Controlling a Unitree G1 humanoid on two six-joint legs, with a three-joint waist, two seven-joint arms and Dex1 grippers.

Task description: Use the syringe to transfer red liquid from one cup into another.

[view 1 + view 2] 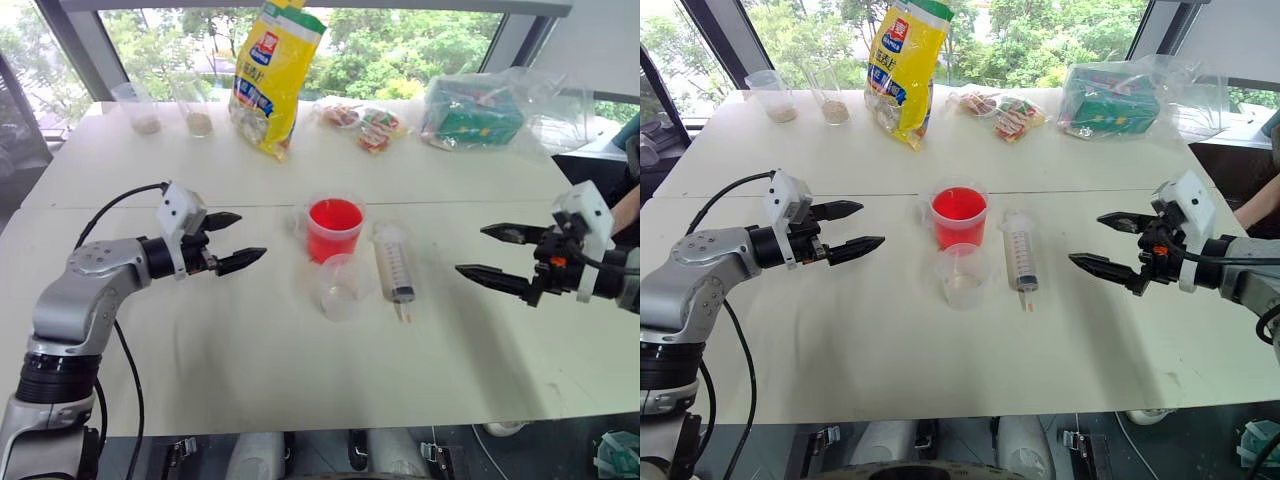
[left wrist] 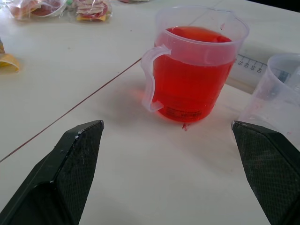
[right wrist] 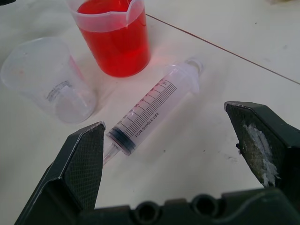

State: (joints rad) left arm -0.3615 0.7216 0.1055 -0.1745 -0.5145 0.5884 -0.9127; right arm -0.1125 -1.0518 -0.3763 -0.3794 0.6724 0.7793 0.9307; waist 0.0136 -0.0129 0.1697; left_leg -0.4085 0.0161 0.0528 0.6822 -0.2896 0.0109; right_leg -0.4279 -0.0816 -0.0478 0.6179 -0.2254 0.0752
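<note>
A taller clear cup [image 1: 334,228] with a handle stands at the middle of the white table, holding red liquid [image 2: 191,75]. Just in front of it stands a shorter colourless clear cup [image 1: 340,287]. The syringe [image 1: 393,268] lies flat to the right of both cups, its narrow tip toward the near edge, its barrel empty. My left gripper [image 1: 232,241] hovers open to the left of the red cup, pointing at it. My right gripper [image 1: 493,253] hovers open to the right of the syringe [image 3: 150,108], pointing toward it. Neither holds anything.
Along the far side of the table [image 1: 250,370] stand two clear cups with beige powder [image 1: 147,122], a yellow bag [image 1: 272,72], snack packets [image 1: 364,124] and a green box in a plastic bag [image 1: 474,113]. A person's arm [image 1: 627,208] shows at the right edge.
</note>
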